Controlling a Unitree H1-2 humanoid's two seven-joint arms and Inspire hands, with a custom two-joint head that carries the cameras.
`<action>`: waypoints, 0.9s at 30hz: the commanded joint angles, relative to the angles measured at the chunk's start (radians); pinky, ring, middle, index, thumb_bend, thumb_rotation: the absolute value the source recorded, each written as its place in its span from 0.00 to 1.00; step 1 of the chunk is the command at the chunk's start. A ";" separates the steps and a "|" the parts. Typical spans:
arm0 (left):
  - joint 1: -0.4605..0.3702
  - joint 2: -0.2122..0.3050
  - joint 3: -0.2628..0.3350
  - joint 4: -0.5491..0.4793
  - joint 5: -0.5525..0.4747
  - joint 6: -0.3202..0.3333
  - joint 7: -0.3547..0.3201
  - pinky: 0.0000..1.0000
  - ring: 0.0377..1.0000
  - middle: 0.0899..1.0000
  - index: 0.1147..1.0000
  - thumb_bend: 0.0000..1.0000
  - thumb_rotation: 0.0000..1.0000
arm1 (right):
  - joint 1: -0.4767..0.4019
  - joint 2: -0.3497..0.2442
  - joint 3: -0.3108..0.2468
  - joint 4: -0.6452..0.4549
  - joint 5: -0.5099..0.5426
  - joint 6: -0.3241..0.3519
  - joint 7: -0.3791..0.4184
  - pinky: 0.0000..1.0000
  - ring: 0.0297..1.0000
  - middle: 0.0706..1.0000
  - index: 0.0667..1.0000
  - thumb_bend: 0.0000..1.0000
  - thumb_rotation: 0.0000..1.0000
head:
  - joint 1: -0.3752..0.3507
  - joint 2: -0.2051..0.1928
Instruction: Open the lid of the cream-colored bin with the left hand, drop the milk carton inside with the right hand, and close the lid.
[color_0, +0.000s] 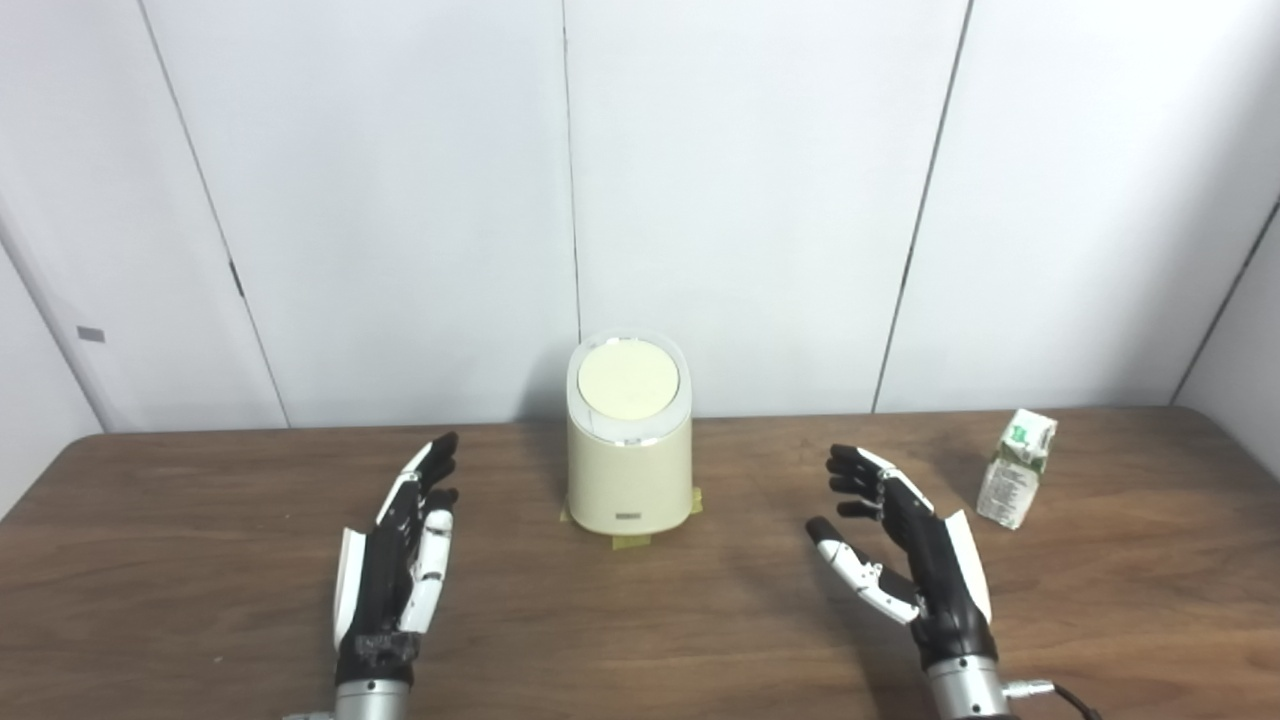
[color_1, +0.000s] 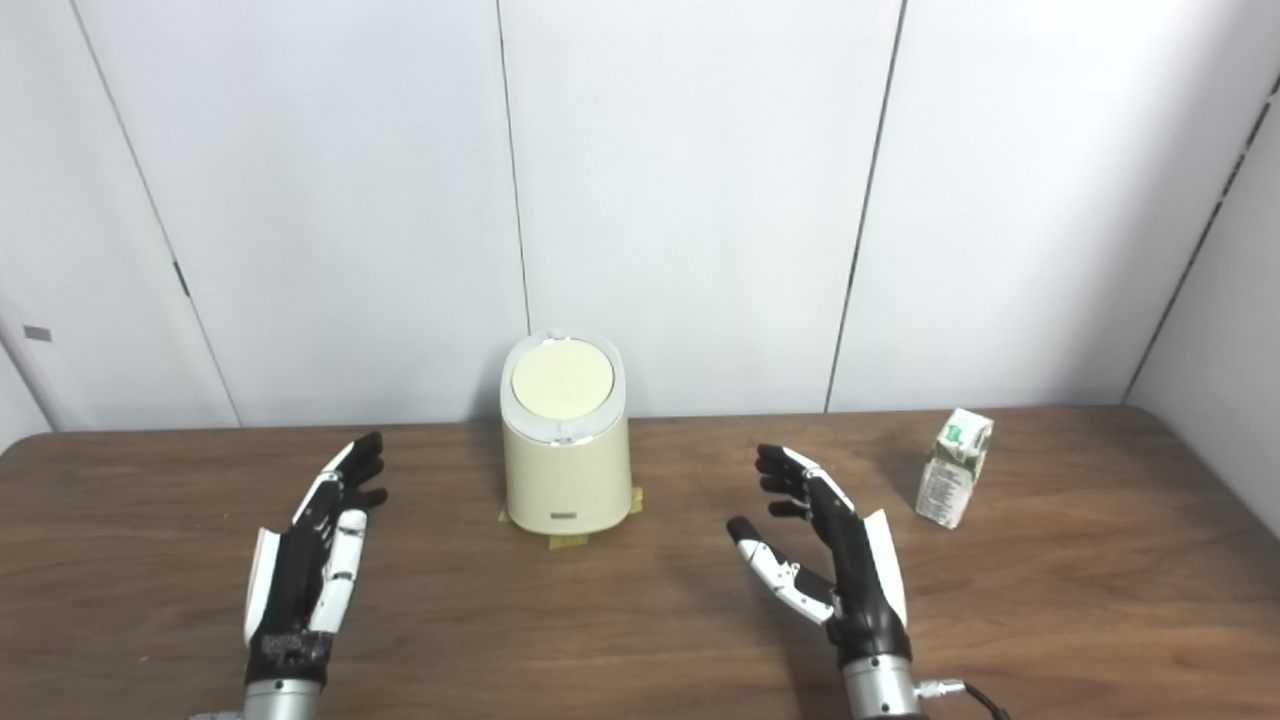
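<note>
Left eye view first: the cream-colored bin (color_0: 629, 450) sits near the back middle of the wooden desk (color_0: 640, 620), lid (color_0: 628, 379) down flat on top, with bits of yellowish tape (color_0: 630, 541) poking out around its base. The left hand (color_0: 398, 555) hovers over the desk in front and to the left of the bin, fingers stretched out and apart, holding nothing, well apart from the bin. The right hand (color_0: 905, 545) is on the other side, palm turned inward, fingers spread and a bit curled, also empty. The milk carton (color_0: 1018, 468) stands upright further right and slightly behind that hand, near it but not touching.

Right eye view, same deal from a slightly shifted spot: bin (color_1: 567, 448) with lid (color_1: 562, 378) closed, left hand (color_1: 310, 560) splayed out and empty to its front-left, right hand (color_1: 825, 555) splayed and empty to its front-right. The milk carton (color_1: 956, 467) is upright on the desk (color_1: 640, 620), off to the right of the right hand with a clear gap of bare wood between them.
</note>
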 joint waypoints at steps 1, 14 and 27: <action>0.054 0.024 0.001 0.032 0.032 -0.022 0.002 0.79 0.86 0.88 0.85 0.19 0.86 | 0.029 0.007 0.006 0.020 -0.004 -0.026 0.001 0.67 0.75 0.76 0.76 0.22 0.36 | -0.001 0.001; 0.056 0.027 0.001 0.028 0.028 -0.010 -0.004 0.80 0.87 0.88 0.85 0.21 0.85 | 0.029 0.010 0.007 0.014 -0.007 -0.012 0.001 0.67 0.74 0.76 0.76 0.22 0.35 | 0.001 0.000; 0.048 0.022 -0.007 -0.018 0.030 -0.004 -0.011 0.82 0.88 0.89 0.87 0.23 0.88 | 0.030 0.008 0.005 0.021 -0.004 -0.023 -0.004 0.66 0.74 0.75 0.75 0.22 0.38 | 0.007 0.000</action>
